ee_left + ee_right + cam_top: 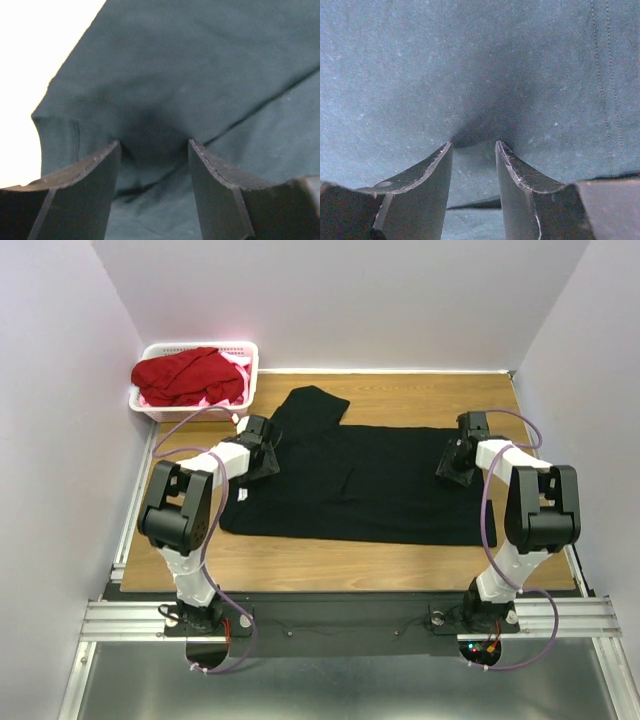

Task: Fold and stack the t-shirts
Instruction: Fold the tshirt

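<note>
A large black t-shirt lies spread across the wooden table, one sleeve pointing to the far side. My left gripper rests on its left part near that sleeve. In the left wrist view it is open, tips pressed into the cloth beside a hemmed edge. My right gripper sits on the shirt's right end. In the right wrist view it stands about half open, tips down on the cloth, a little fabric between them. A red shirt and some pink cloth lie in the basket.
The white slotted basket stands at the table's far left corner against the wall. Bare wood runs between the shirt and the arm bases. Walls close in the left, far and right sides.
</note>
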Controlling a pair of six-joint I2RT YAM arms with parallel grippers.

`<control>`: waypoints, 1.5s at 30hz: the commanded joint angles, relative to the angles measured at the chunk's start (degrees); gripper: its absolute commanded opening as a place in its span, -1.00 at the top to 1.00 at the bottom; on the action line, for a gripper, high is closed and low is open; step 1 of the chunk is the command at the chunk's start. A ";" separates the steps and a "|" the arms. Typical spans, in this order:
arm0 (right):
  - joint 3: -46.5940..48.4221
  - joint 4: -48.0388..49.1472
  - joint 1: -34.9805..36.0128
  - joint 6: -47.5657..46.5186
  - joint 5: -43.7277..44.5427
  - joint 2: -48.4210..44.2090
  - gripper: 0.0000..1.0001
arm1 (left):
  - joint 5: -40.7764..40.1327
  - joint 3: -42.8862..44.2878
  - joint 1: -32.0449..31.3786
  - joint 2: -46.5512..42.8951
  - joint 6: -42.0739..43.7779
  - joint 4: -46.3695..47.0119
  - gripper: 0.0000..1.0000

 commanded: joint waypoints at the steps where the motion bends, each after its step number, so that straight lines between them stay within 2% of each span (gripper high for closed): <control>1: -6.34 -1.76 -0.21 2.25 3.15 -2.28 0.07 | 4.93 -7.74 0.59 -5.14 -4.30 -0.54 -0.35; 8: -14.26 -1.94 -1.35 4.10 4.65 -7.72 0.06 | 7.05 -19.25 1.21 -13.75 -8.61 -1.76 -0.35; 11: -14.36 -2.37 -1.44 4.02 4.29 -9.49 0.06 | 6.62 -21.55 1.56 -19.02 -9.84 -3.08 -0.35; 15: -9.90 -2.99 -1.44 1.65 1.92 -11.33 0.05 | 3.37 -17.54 2.09 -23.60 -7.66 -4.92 -0.40; 19: -1.89 -2.99 -1.44 -3.09 -0.27 -11.87 -0.02 | -1.80 -10.14 2.35 -23.87 4.52 0.41 -0.49; 22: 4.09 -2.73 -1.44 -5.64 1.65 -9.24 -0.21 | -3.30 -4.96 2.79 -19.40 12.80 6.32 -0.53; 25: 9.70 -2.82 -1.44 -6.00 2.62 -5.03 -0.38 | -1.39 2.51 2.88 -11.52 18.09 6.86 -0.54; 26: 11.12 -2.82 -1.44 -5.92 2.36 -4.14 -0.52 | -1.03 4.36 2.88 -9.74 19.23 6.51 -0.55; 28: 14.01 -2.82 -1.44 -5.92 1.75 -2.30 -0.64 | -0.94 8.40 2.79 -5.25 21.79 6.59 -0.55; 32: 16.23 -2.82 -1.44 -5.74 1.74 0.08 -0.64 | 2.47 13.94 2.88 0.64 24.51 7.47 -0.53; 33: 16.58 -2.82 -1.44 -5.74 1.57 0.43 -0.64 | 3.62 16.22 2.79 2.74 26.00 7.38 -0.44; 37: 16.06 -2.82 -1.44 -5.65 2.35 1.05 -0.63 | 5.12 20.27 2.97 7.40 27.24 5.20 -0.34; 45: 14.74 -2.73 -1.44 -6.09 3.76 1.49 -0.63 | 7.58 23.97 4.11 12.86 28.74 2.72 -0.24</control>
